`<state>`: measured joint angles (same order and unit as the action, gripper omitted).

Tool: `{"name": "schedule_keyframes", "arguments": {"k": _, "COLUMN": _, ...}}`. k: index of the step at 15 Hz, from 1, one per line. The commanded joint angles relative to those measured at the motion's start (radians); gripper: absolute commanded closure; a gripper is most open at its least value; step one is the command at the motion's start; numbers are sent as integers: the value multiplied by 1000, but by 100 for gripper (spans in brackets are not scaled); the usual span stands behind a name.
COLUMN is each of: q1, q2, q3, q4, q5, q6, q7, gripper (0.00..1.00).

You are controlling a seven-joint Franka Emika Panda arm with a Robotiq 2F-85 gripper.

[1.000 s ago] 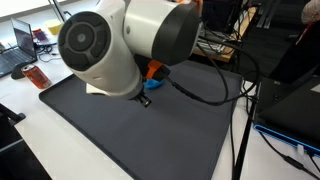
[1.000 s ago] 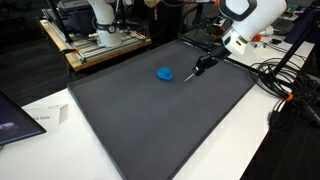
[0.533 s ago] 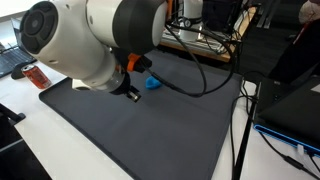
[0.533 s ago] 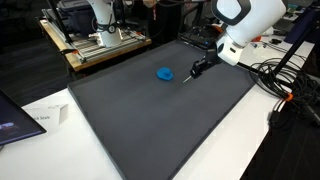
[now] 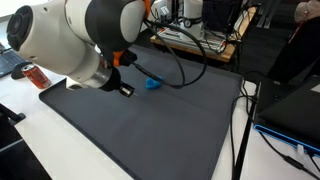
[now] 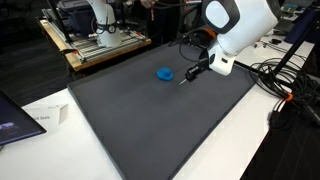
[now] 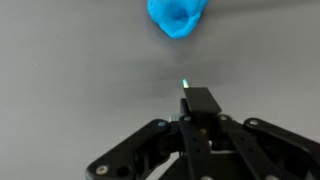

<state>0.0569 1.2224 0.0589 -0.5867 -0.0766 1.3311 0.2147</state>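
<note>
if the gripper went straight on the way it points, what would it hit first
Probably the grey mat, just short of the blue lump: the gripper slants down at the mat with the lump a little beyond. Depth is unclear.

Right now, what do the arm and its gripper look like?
The arm is glossy white, with bulbous rounded housings and dark grey bands at the joints. A black cable loops off the wrist, next to a small orange part. The gripper is black, built of jointed bars. No lettering shows on the arm.
</note>
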Motion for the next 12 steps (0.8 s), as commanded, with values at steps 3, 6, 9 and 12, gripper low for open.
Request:
{"name": "schedule_keyframes", "arguments": {"k": 3, "q1": -72, "q2": -42, "q3": 56, "q4": -102, "q5": 56, "q6": -15, "q7": -94, "gripper": 97}}
{"name": "schedule_keyframes", "arguments": {"k": 6, "q1": -111, "q2": -60, "q3": 77, "q4": -159, "q5": 75, "q6": -1, "q7": -128, "gripper": 97}}
{"name": "schedule_keyframes", "arguments": {"k": 9, "q1": -153, "q2": -89, "q3": 97, "q4": -229, "q5": 95, "q6": 19, "q7": -158, "gripper": 97}}
{"name": "schedule_keyframes", "arguments": {"k": 12, "q1": -202, "q2": -138, "q3": 115, "q4": -324, "q5": 119, "q6": 43, "q7": -192, "gripper": 97}}
